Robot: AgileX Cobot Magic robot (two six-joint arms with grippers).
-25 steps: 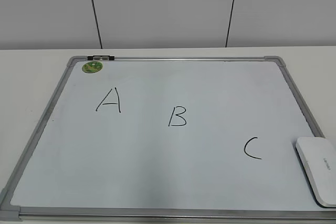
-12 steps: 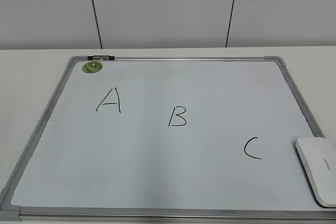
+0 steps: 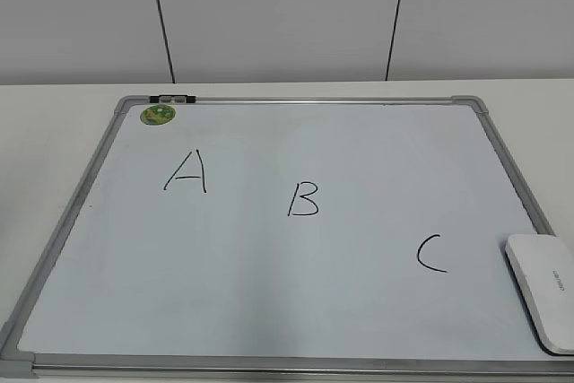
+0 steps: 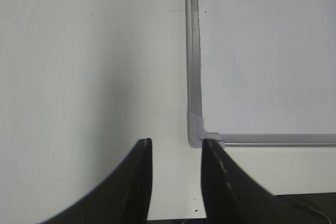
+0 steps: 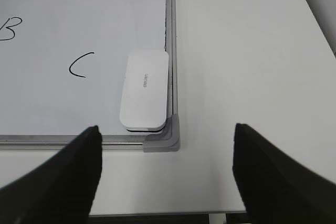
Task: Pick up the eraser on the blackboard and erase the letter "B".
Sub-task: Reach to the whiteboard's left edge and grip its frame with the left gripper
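Note:
The blackboard (image 3: 269, 298) is a white dry-erase board with a grey frame, lying flat on the table. The black letter "B" (image 3: 303, 199) is near its middle, between "A" (image 3: 186, 172) and "C" (image 3: 431, 253). The white eraser (image 3: 544, 291) lies in the board's near right corner; it also shows in the right wrist view (image 5: 144, 90), beside the grey corner piece. My right gripper (image 5: 167, 140) is open and empty, hovering just short of that corner. My left gripper (image 4: 176, 148) is open and empty by the board's near left corner (image 4: 195, 129). Neither gripper shows in the exterior view.
A green round sticker (image 3: 158, 114) and a small black clip (image 3: 172, 98) sit at the board's far left corner. The white table (image 5: 247, 51) extends right of the board, and its near edge (image 5: 173, 214) lies just below the right gripper. A grey panelled wall stands behind.

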